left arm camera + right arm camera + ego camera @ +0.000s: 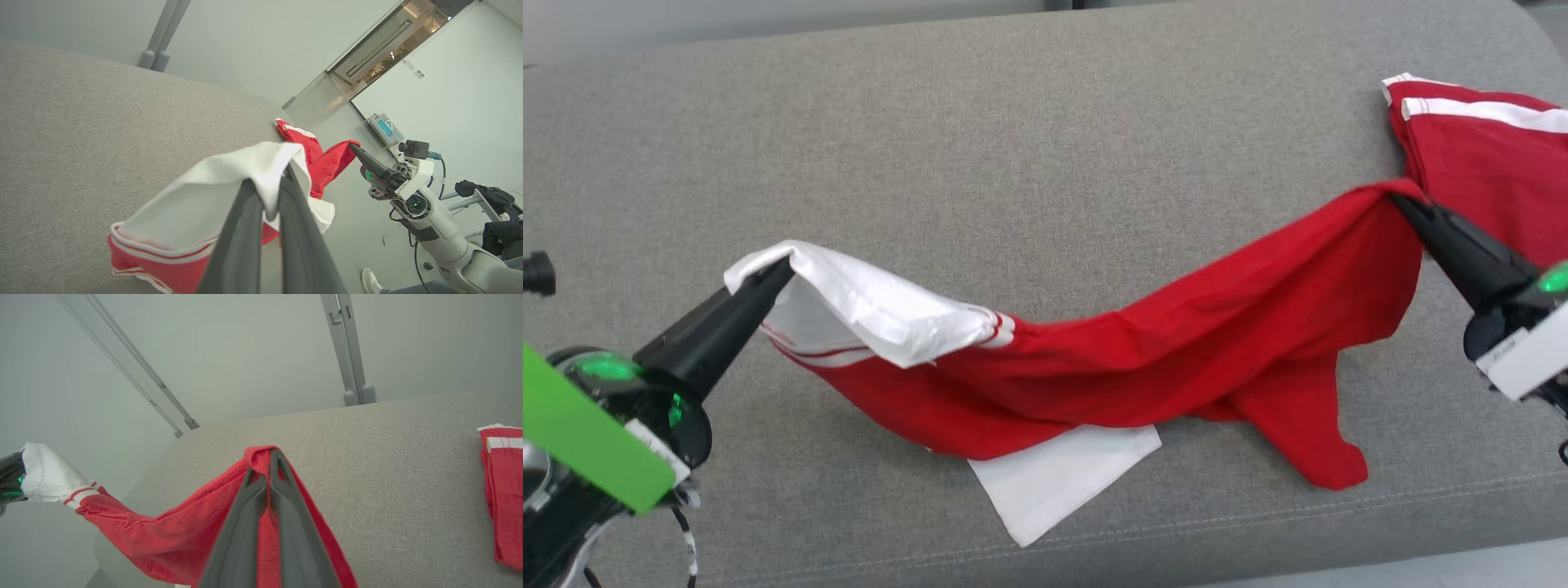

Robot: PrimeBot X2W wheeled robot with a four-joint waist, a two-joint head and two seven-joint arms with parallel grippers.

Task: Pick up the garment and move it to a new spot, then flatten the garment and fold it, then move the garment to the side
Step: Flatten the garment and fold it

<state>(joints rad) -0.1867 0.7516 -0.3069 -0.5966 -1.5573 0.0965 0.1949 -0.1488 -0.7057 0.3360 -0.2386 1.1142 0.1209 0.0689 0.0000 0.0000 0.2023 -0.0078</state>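
Over the grey cushion (pixel 1013 122), left claw (pixel 783 269) and right claw (pixel 1398 200) each tight on one end of the garment (pixel 1176 343).

Left claw (pixel 783 269) and right claw (pixel 1396 199), both clamped closed, reach forward far apart.

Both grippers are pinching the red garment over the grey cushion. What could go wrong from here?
1. The left gripper pinches only a fold of the white sleeve; stretching may pull it free.
2. The garment sags mid-span onto the grey cushion, a white panel tucked beneath, so flattening may trap creases.
3. The right gripper holds near a second folded red garment and could drag it.
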